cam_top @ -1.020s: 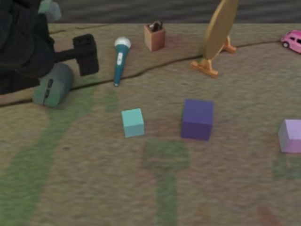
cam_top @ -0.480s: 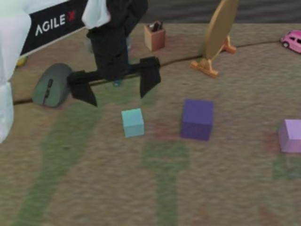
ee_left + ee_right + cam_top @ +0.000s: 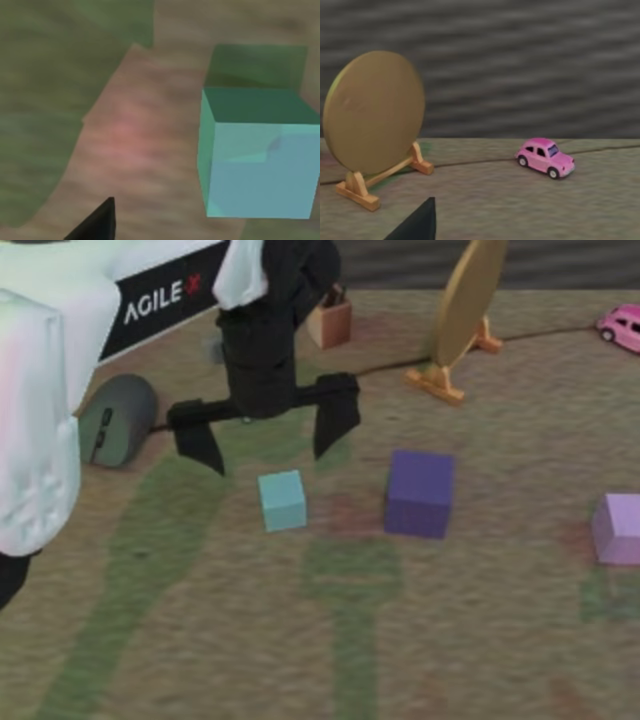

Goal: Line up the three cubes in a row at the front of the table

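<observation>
Teal and small, the teal cube [image 3: 282,500] sits on the counter [image 3: 480,640] left of centre, square to the near edge with no long axis to favour. The dark purple cube [image 3: 420,493] stands near it on the right, apart from it, and the pale lilac cube [image 3: 617,528] lies well apart at the right edge — a loose row, unevenly spaced.

The left pincer [image 3: 265,428] hangs just beyond the teal cube on the far side, slightly left of it, fingers spread wide and nothing between them. The cube thus lies toward the near edge from the pincer, and the left wrist view shows it close by [image 3: 255,155], off to one side of a fingertip rather than centred. A short advance toward the near side and a descent would likely bracket it. The left arm is plainly the nearer one; the right pincer is out of the top view, and whether it is open cannot be told.

Mottled brownish-olive, the counter carries a dark crack. Farther back stand a grey mouse [image 3: 115,420], a brown holder [image 3: 330,320], a round wooden disc on a stand [image 3: 462,305] and a pink toy car [image 3: 622,325] — all clear of the cubes.
</observation>
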Available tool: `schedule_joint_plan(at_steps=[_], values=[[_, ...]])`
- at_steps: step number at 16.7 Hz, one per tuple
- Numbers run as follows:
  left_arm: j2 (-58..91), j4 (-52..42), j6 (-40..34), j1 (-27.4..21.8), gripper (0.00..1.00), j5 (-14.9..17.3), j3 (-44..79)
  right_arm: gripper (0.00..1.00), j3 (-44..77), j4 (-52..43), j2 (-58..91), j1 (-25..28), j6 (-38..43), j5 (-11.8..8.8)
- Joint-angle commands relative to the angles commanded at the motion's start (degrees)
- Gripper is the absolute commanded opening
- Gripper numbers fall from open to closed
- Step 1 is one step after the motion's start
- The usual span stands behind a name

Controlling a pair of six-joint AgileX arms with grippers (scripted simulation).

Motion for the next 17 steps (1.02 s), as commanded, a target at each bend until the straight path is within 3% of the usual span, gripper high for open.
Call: schedule_joint_plan(at_steps=[4, 10, 15, 17], values=[[0.7, 2.4, 0.2, 0.2, 1.00, 0.0, -2.0, 1.00, 0.0, 0.0, 0.0, 0.0, 0.0, 0.0], [5.0, 15.5, 0.2, 0.1, 1.00, 0.1, -10.2, 1.00, 0.0, 0.0, 0.0, 0.0, 0.0, 0.0], [5.6, 16.7, 0.1, 0.1, 1.00, 0.1, -11.1, 1.00, 0.0, 0.0, 0.0, 0.0, 0.0, 0.0], [5.6, 16.7, 0.1, 0.1, 0.85, 0.1, -11.1, 1.00, 0.0, 0.0, 0.0, 0.0, 0.0, 0.0]])
